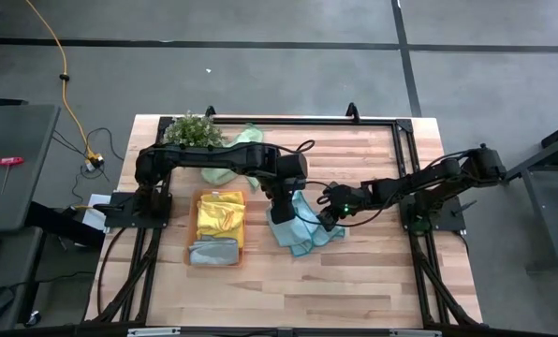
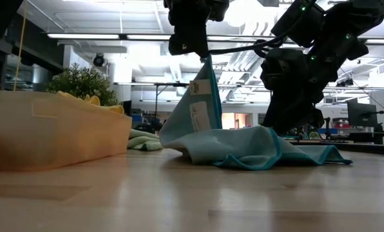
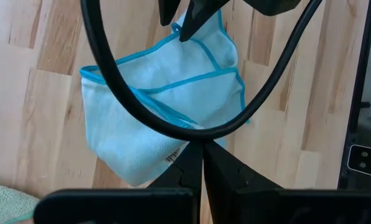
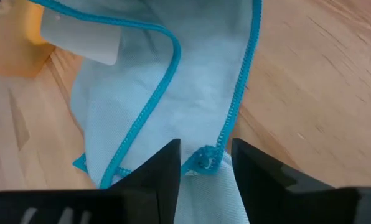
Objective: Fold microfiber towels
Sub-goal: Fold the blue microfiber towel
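High view: the light blue towel sits near the middle of the wooden desk, just beside the orange tray, which carries a yellow towel and a grey towel. The left gripper is pressed together, pinching 1 part of the blue towel and holding it up in a peak; the low view shows the rest heaped on the desk. The right gripper hovers at the towel's other side, fingers spread, a teal-stitched corner sitting between them. A pale green towel lies beside the plant at the desk's far edge.
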Motion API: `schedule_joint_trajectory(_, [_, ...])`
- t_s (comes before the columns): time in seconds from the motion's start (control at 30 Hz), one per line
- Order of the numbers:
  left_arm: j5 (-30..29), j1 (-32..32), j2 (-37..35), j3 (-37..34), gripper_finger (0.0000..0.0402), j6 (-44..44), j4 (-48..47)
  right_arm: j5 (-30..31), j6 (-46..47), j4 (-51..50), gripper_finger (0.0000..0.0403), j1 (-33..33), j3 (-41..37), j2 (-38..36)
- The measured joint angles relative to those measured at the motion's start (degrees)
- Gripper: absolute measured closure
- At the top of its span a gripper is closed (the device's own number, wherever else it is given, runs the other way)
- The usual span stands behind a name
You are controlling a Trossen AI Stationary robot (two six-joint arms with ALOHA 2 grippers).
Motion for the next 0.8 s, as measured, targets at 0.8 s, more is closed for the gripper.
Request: schedule_joint_trajectory(0.8, [0.02,0.0,0.0,0.0,0.0402,0.0,0.98,-3.95,-1.79,5.6,0.0394,0.04,-0.02,6.27])
